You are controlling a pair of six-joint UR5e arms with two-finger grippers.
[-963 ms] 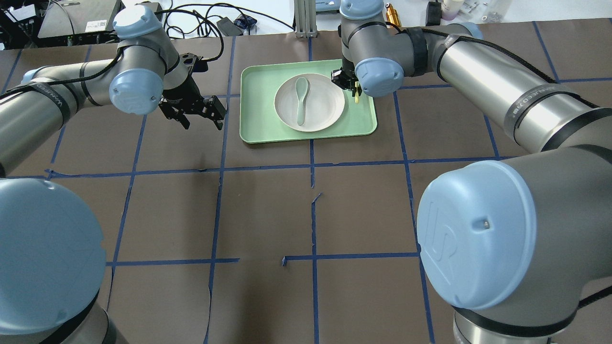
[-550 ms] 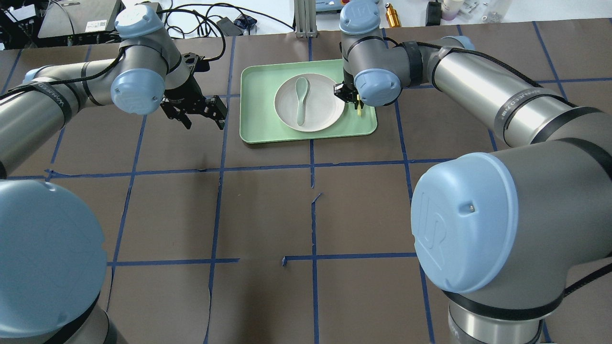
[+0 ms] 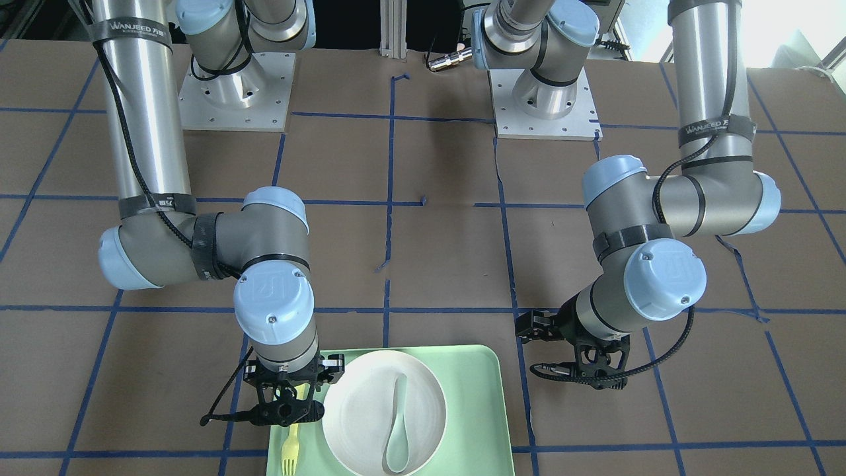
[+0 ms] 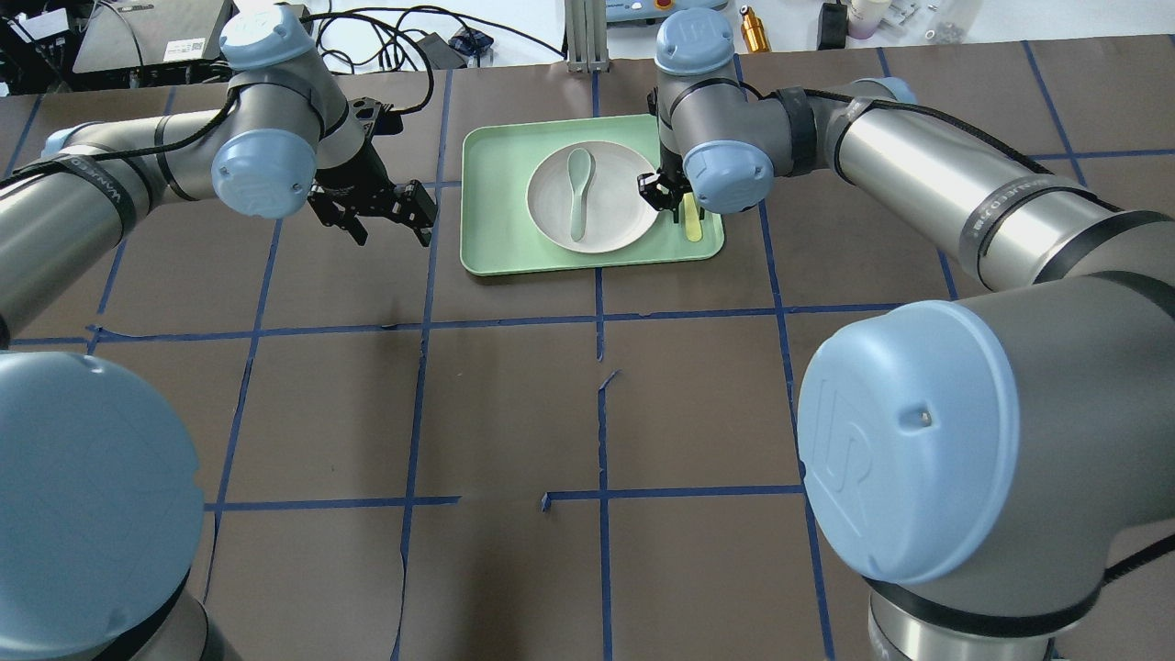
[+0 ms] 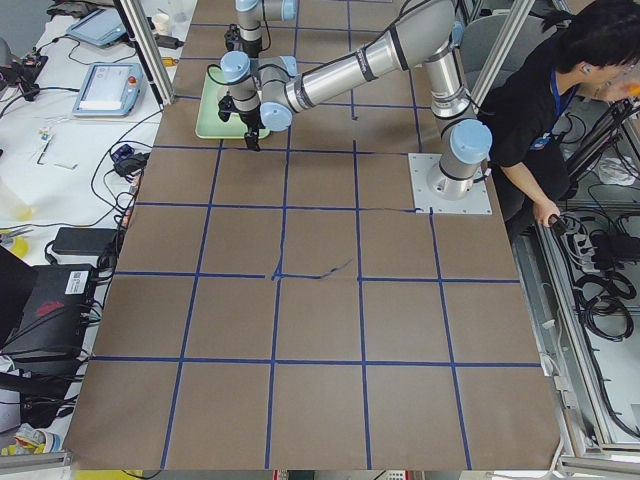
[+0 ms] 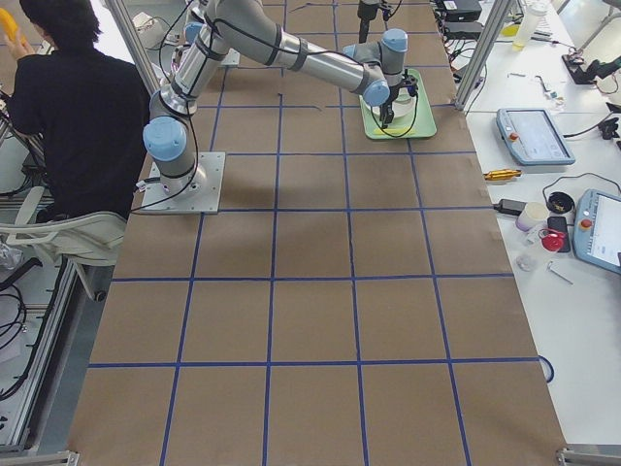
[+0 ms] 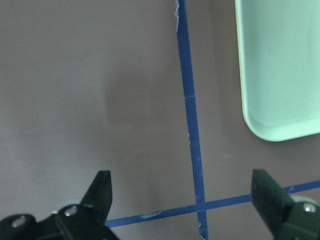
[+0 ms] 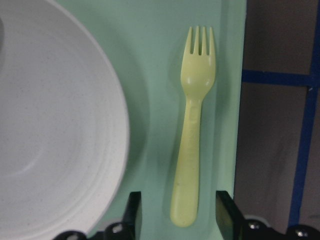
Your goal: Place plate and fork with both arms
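Note:
The off-white plate (image 4: 615, 207) sits on the mint-green tray (image 4: 496, 184) and also shows in the front view (image 3: 357, 410). The pale-yellow fork (image 4: 692, 222) lies flat on the tray just right of the plate. In the right wrist view the fork (image 8: 192, 125) lies between the spread fingers, which do not touch it. My right gripper (image 4: 656, 193) is open just above the fork's handle and also shows in the front view (image 3: 284, 406). My left gripper (image 4: 386, 213) is open and empty over the table left of the tray.
A pale grey-green spoon (image 4: 578, 193) lies in the plate. The left wrist view shows the tray's corner (image 7: 280, 75) and blue tape lines (image 7: 192, 150) on the brown table. Cables and devices lie beyond the table's far edge.
My right gripper has moved along the tray's right side toward the robot. More of the fork now shows on the tray beside the plate. The left gripper has barely moved.

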